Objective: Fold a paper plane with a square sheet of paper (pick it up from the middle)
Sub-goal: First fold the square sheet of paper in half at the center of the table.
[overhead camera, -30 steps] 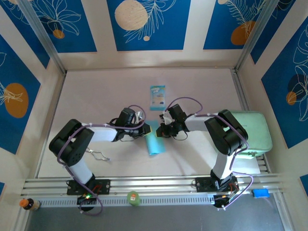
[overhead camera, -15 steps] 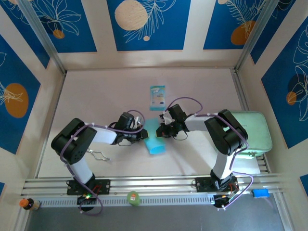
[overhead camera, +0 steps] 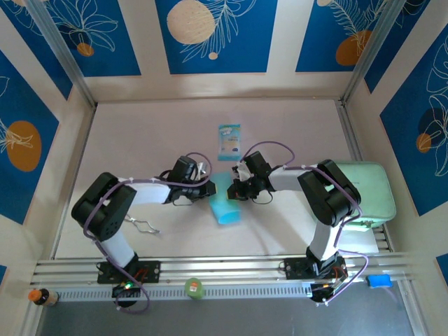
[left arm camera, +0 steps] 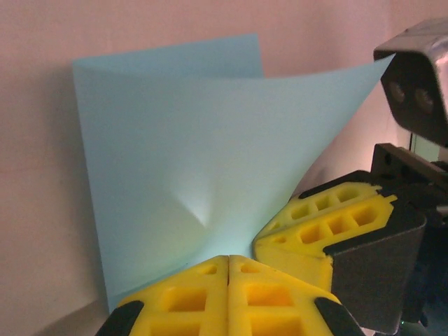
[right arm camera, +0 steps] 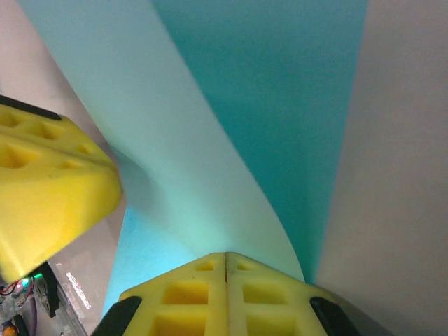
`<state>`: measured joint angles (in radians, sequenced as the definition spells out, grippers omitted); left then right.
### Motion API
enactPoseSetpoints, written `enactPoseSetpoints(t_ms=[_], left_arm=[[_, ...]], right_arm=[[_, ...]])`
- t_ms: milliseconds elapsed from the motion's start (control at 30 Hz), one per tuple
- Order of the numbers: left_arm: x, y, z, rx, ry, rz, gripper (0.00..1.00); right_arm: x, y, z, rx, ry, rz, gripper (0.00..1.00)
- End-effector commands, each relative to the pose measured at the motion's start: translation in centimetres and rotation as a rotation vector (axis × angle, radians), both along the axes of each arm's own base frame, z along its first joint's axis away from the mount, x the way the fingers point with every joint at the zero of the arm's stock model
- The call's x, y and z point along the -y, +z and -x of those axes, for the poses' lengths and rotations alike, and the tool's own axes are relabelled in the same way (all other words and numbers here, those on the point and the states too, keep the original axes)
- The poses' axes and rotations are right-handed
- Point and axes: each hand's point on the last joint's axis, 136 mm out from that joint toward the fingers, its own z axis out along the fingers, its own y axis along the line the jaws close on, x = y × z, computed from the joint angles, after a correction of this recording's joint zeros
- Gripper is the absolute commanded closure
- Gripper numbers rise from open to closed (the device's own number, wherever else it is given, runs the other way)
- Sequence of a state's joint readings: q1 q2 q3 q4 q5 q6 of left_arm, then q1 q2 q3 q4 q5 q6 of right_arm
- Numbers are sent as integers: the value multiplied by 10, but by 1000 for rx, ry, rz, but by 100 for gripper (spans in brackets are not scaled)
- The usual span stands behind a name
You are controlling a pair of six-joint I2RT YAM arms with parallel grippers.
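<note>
Pale table point(overhead camera: 140, 133) inside blue-patterned walls point(overhead camera: 217, 35); I see the sheet point(overhead camera: 225, 204) mid-table, curled upward. I log left gripper point(left arm camera: 229, 260) and right gripper point(right arm camera: 225, 257) each pinched closed on its edge, tips close together.

The pale surface point(overhead camera: 140, 140) carried a small teal-and-white packet point(overhead camera: 229, 142) lying flat toward its far middle. Nearer, at the centre, the light-blue square sheet of paper point(overhead camera: 225, 208) touched it with its near part, the rest curling upward. A pale green pad point(overhead camera: 367, 189) sat at the right edge.
</note>
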<state>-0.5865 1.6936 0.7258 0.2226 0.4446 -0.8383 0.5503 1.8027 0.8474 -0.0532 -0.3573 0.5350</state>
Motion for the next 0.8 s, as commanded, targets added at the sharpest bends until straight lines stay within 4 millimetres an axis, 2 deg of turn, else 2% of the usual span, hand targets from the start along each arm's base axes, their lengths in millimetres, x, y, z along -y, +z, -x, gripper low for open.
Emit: enactPoseSetpoints(t_ms=[0, 233, 300, 400, 633, 767], left_arm=[[-7, -14, -2, -21, 2, -25, 100], [-24, -48, 10, -93, 33, -82, 100], [-27, -49, 11, -92, 34, -83, 100], [-28, -40, 7, -77, 33, -75, 100], [-11, -1, -13, -17, -2, -19, 100], [-10, 2, -19, -5, -1, -9, 99]], right_arm=[[22, -23, 15, -72, -31, 131, 100], [23, -24, 15, -75, -36, 136, 100], [24, -24, 15, -72, -39, 141, 100], [25, -24, 16, -73, -41, 142, 100], [25, -24, 17, -76, -43, 143, 100], [26, -24, 16, -74, -43, 143, 100]])
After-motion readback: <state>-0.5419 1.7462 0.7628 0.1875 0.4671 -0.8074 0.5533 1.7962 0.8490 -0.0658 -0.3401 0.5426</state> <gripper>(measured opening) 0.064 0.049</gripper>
